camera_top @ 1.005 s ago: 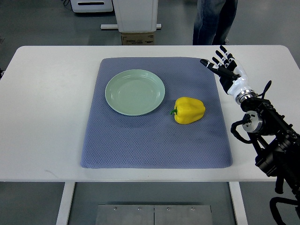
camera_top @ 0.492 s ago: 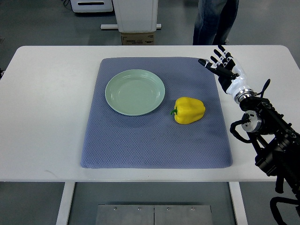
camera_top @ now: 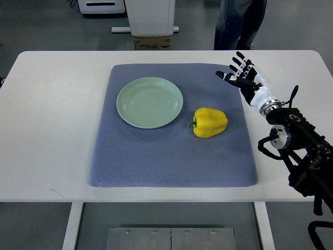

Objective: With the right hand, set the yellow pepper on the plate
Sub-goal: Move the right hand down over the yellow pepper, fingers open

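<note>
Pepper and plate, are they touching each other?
Apart. The top view shows a strip of blue mat between the pepper and the plate rim.

Bright, even overhead light; sharp focus throughout. The pepper (camera_top: 209,122) and plate (camera_top: 150,102) cast only faint shadows on the mat (camera_top: 171,156). No glare.

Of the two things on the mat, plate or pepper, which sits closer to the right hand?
The yellow pepper. It lies on the right half of the blue mat, below the open right hand; the green plate sits farther left, empty.
</note>
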Motion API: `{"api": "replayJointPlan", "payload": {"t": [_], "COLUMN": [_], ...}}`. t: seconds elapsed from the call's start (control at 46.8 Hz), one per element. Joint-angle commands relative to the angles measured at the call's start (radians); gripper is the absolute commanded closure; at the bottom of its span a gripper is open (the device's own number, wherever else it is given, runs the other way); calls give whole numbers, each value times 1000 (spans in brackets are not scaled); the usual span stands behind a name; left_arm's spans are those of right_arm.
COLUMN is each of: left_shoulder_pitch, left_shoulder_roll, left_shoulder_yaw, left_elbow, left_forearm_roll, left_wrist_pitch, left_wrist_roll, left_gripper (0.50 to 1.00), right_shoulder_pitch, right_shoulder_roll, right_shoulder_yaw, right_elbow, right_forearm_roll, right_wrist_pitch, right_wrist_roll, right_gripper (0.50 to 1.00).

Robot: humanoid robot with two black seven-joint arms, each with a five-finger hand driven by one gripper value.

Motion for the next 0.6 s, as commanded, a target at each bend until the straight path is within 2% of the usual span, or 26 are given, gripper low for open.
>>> {"api": "replayJointPlan", "payload": {"t": [0.0, 0.321, 0.577], "left_shoulder_pitch": [0, 0, 0], "left_shoulder_roll": [0, 0, 0], "left_shoulder_yaw": [0, 0, 0], "left_elbow": [-1, -1, 1], "left_forearm_roll": [0, 0, 0], "left_wrist_pitch": [0, 0, 0], "left_wrist_roll": [0, 0, 0], "left_gripper": [500, 500, 500], "right_shoulder_pitch": [3, 38, 104], "right_shoulder_roll": [-31, -143, -247], "right_shoulder_yaw": [-41, -185, -391], "right_elbow": [36, 136, 138], "right_forearm_roll": [0, -18, -103], "right_wrist_pitch": [4, 79, 120], "right_wrist_roll": [0, 1, 118], "right_gripper": [502, 505, 505]}}
